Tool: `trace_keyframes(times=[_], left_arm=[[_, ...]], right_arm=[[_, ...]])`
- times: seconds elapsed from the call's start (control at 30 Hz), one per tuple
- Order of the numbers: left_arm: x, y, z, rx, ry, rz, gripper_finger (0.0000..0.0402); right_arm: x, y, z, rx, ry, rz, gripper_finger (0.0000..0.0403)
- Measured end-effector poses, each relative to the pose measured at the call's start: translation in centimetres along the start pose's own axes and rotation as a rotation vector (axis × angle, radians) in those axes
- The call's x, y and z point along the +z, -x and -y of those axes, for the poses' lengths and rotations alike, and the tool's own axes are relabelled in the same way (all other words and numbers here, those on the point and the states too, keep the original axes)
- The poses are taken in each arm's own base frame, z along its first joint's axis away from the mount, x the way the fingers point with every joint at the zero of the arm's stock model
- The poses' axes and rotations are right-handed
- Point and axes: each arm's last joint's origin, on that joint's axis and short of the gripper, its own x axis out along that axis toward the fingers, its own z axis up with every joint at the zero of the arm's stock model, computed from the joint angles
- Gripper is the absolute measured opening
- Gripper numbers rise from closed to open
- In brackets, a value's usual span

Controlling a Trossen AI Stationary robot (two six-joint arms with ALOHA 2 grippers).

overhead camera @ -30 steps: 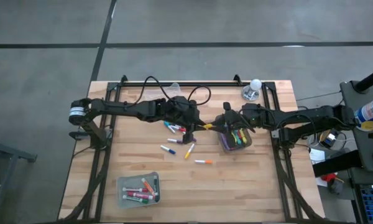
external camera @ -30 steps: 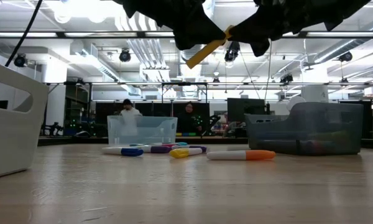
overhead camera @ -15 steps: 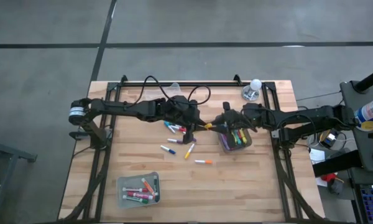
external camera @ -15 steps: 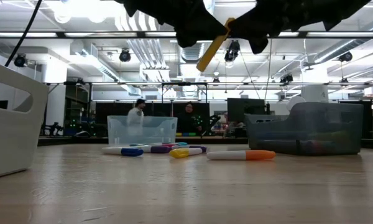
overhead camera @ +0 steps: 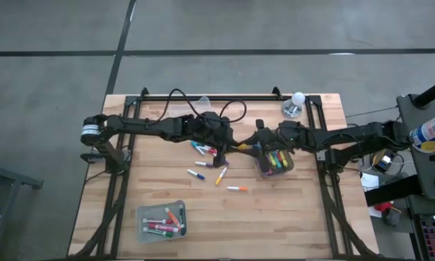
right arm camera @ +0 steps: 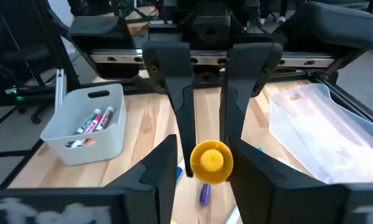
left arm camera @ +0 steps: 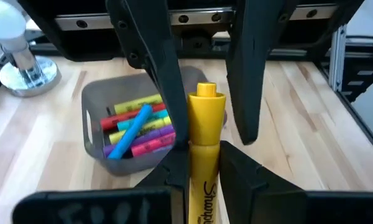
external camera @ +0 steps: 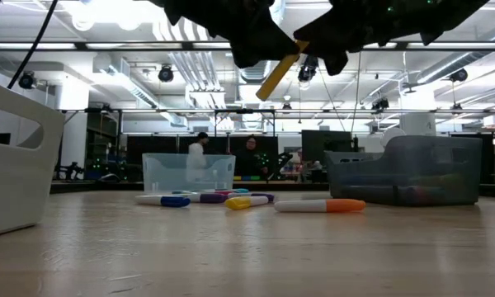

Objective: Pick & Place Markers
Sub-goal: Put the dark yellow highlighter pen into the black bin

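Spanning the whole scene, the wooden table (overhead camera: pixel 159 196) carries both arms, which meet above its middle. The left gripper (overhead camera: pixel 227 147) reaches in from the left and is clamped on a yellow marker (overhead camera: pixel 239 147); the left wrist view shows its fingers (left arm camera: pixel 242 174) pressed against the marker's barrel on both sides. The right gripper (overhead camera: pixel 255 145) comes in from the right, its two fingers (right arm camera: pixel 180 118) standing either side of the marker's capped end with a gap showing, parted and not pressing it. In the low view the yellow marker (external camera: pixel 280 68) hangs tilted, well above the tabletop, between the two dark grippers.

Just right of the meeting point sits a grey bin (overhead camera: pixel 264 168) holding several markers (overhead camera: pixel 278 159) in yellow, pink, blue and purple. A second grey bin (overhead camera: pixel 143 214) at the near left holds a few red and white pens (overhead camera: pixel 164 222). Loose markers (overhead camera: pixel 206 163) lie scattered on the wood below the grippers, with an orange-capped marker (overhead camera: pixel 237 188) nearest. A clear bin (overhead camera: pixel 196 104) stands at the far edge, and a small white lamp (overhead camera: pixel 296 101) at the far right.
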Motion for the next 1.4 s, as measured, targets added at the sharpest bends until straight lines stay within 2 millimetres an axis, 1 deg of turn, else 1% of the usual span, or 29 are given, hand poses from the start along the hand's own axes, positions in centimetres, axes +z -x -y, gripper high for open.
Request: trace_keyframes(times=[0.17,0.33,0.47,0.57,0.8,0.93,1.13,1.23,1.4], left_arm=[[-0.3,-0.1,0.0,-0.003,0.003,-0.014,0.0055],[-0.4,-0.1,0.0,-0.002,0.006,-0.021,0.0055],[-0.3,0.0,0.0,0.012,0.019,-0.011,0.0057],[-0.1,0.0,-0.1,0.034,0.04,-0.005,0.0069],[-0.1,0.2,-0.1,0.056,0.036,-0.005,0.0129],[0.2,0.6,-0.2,0.099,0.039,0.006,0.0158],[0.6,1.6,-0.1,0.112,0.041,0.007,0.0164],[0.6,1.7,-0.1,0.112,0.042,0.006,0.0164],[0.5,1.9,-0.1,0.111,0.044,-0.011,0.0164]], right_arm=[[0.1,-0.8,0.1,-0.002,0.005,-0.023,0.0091],[0.3,-0.7,0.1,-0.005,0.013,-0.039,0.0057],[0.4,-0.4,0.0,-0.005,0.014,-0.04,0.0056],[0.5,-0.1,0.0,-0.011,0.007,-0.054,0.0057],[0.5,0.7,-0.1,-0.01,-0.004,-0.089,0.0057],[0.4,1.3,-0.2,-0.031,-0.034,-0.158,0.0057],[0.5,2.5,0.1,-0.196,-0.087,-0.311,0.0057],[0.5,3.2,0.2,-0.28,-0.114,-0.365,0.0057],[0.5,4.4,0.2,-0.356,-0.186,-0.45,0.0057]])
